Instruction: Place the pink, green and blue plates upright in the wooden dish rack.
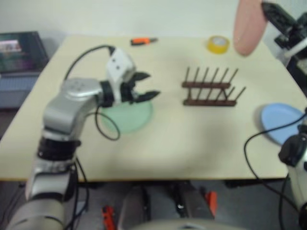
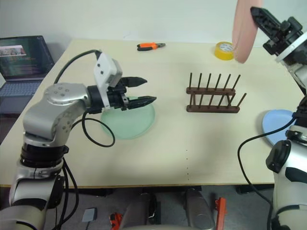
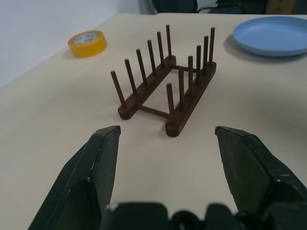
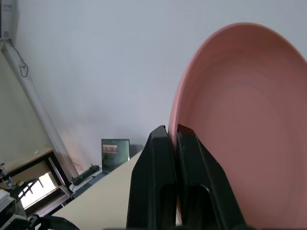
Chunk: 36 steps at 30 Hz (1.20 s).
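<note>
The right pincer is pinching the rim of the pink plate, its two black fingers pressed together on the edge. It is holding the plate up on edge in the air, above the far right part of the bench, just beside the yellow tape roll.

The left pincer is standing spread with nothing between its fingers, hovering over the far edge of the green plate, which is lying flat on the bench. Its fingers are pointing toward the wooden rack.

The rack is sitting in the middle of the bench with its pegs upright and no plate in it. The blue plate is lying flat near the right edge of the bench, to the right of the rack. Orange-handled pliers are lying at the far side, and a laptop is sitting off to the left of the bench.
</note>
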Each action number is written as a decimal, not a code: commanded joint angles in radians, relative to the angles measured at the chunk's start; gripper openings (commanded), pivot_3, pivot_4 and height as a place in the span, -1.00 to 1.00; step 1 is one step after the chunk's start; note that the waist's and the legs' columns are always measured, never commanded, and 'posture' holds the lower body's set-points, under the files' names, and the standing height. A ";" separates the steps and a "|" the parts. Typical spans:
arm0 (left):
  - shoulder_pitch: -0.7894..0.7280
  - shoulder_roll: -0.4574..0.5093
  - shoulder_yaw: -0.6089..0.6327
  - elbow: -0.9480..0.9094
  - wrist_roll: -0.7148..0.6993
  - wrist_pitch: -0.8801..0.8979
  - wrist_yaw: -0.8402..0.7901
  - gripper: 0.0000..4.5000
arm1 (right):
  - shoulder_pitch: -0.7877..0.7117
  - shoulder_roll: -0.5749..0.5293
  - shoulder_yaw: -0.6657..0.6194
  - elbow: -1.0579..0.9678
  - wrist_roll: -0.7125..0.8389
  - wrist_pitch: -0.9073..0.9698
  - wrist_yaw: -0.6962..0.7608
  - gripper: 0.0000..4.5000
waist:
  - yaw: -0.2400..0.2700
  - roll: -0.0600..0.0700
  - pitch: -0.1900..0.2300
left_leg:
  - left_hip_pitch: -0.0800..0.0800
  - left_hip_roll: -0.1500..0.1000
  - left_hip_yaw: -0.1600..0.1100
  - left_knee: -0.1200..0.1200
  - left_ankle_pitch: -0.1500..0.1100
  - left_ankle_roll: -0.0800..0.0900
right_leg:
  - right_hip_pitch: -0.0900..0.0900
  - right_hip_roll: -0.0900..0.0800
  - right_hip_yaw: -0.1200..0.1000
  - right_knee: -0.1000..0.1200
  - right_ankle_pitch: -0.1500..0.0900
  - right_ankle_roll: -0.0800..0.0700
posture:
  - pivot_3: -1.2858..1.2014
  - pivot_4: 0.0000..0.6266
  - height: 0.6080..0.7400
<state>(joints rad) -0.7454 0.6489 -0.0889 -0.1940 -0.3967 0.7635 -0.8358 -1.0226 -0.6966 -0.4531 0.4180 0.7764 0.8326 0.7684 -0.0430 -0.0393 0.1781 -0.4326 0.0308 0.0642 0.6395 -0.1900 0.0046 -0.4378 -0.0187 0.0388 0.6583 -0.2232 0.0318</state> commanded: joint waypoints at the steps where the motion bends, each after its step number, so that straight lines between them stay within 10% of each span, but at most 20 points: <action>1: -0.040 -0.016 0.014 -0.039 -0.023 0.040 0.018 0.53 | 0.001 -0.027 -0.017 0.009 0.005 -0.003 0.011 -1.00 | 0.000 0.000 0.000 | 0.000 0.000 0.000 0.000 0.000 0.000 | 0.000 0.000 0.000 0.000 0.000 0.001 | 0.03 -0.52 1.00; 36: -0.013 0.038 0.009 -0.067 -0.024 0.088 0.018 0.53 | 0.120 -0.048 -0.057 0.050 0.024 0.050 0.057 -1.00 | 0.002 0.000 0.000 | 0.000 0.000 0.002 0.003 0.000 0.000 | 0.001 -0.002 0.003 -0.001 0.002 0.004 | 0.03 -0.52 1.00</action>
<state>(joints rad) -0.7514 0.6786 -0.0899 -0.2412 -0.4254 0.8697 -0.8173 -0.8909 -0.7296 -0.4881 0.5003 0.7701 0.8847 0.8075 -0.0409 -0.0392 0.1782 -0.4328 0.0307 0.0661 0.6428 -0.1900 0.0046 -0.4369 -0.0203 0.0414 0.6569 -0.2212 0.0359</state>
